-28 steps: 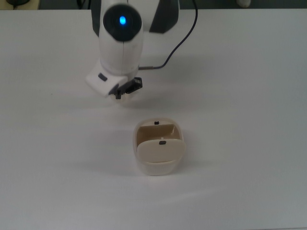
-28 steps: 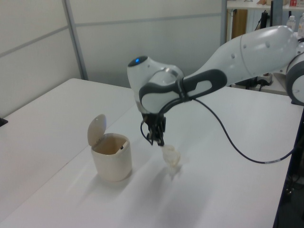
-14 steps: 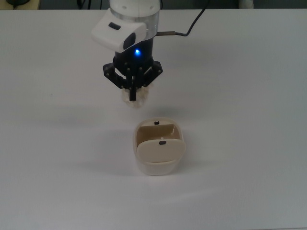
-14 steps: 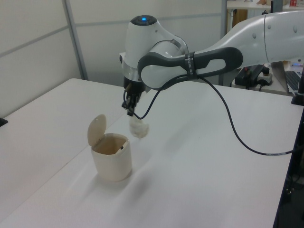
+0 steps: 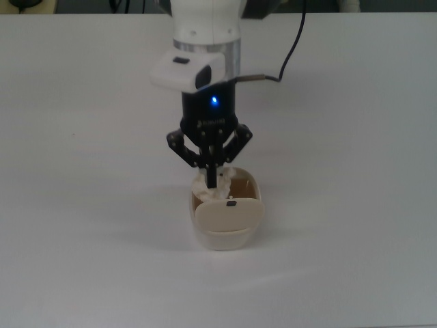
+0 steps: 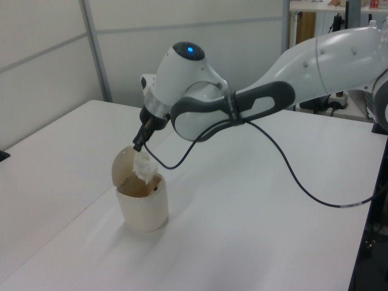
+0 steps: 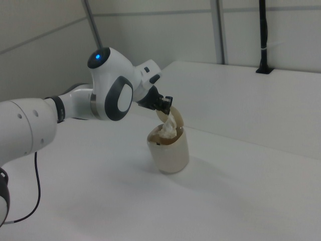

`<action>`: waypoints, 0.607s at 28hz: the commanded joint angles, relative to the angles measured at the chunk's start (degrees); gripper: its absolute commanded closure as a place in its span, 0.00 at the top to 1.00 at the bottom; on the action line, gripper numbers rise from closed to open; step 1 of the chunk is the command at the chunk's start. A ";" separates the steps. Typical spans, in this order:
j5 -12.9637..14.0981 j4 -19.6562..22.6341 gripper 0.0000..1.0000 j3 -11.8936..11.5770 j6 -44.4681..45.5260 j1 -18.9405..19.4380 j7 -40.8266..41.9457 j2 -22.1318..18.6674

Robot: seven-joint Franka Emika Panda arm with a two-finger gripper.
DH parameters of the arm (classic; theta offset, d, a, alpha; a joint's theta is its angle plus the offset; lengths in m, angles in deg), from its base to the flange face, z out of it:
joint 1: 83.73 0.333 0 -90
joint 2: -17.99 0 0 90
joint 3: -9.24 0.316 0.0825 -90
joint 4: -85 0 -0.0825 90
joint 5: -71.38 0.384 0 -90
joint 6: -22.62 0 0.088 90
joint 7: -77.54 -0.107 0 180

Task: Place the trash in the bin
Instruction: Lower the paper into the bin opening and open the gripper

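Hanging from your gripper (image 5: 212,179), the trash (image 5: 207,189) sits right over the open mouth of the bin (image 5: 226,233), its lower end at or just inside the rim; you cannot tell from any view whether it touches the tan interior. In the left view the off-white wad (image 6: 143,165) dangles directly below the fingertips, with its top pinched between them and its bulk level with the bin's (image 6: 143,210) rim. In the right view the trash (image 7: 167,127) shows as a pale pointed shape rising out of the bin (image 7: 170,151) toward the gripper (image 7: 166,104), which angles down from the right view's left. Your gripper's fingers are closed on the upper tip of the wad, and the dark linkages behind them spread out to either side in the top view. The swing lid (image 6: 122,164) stands tilted up on the left view's left side of the tub, just beside the wad; in the top view the lid (image 5: 228,214) lies on the near side of the opening. The bin rests upright on the white table (image 5: 355,205), and a black cable (image 6: 291,173) trails from the arm (image 6: 267,97) over the tabletop.
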 commanded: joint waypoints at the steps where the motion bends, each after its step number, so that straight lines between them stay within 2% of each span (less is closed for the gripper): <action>1: -0.72 1.12 0.30 -0.14 -2.66 1.08 0.67 0.93; 3: -0.72 1.47 0.49 -0.14 -2.49 1.08 0.67 0.93; 5: -0.63 1.82 0.80 -0.14 -2.40 1.17 0.15 0.75; 8: -0.99 3.14 0.83 -0.14 -2.22 1.08 0.67 -0.04; 11: -0.90 3.76 0.93 -0.14 -1.52 1.08 0.23 -1.18; 16: -0.90 3.93 1.00 -0.31 8.83 0.47 0.23 -4.87; 17: -0.81 3.84 1.00 -0.40 13.72 0.38 0.41 -6.61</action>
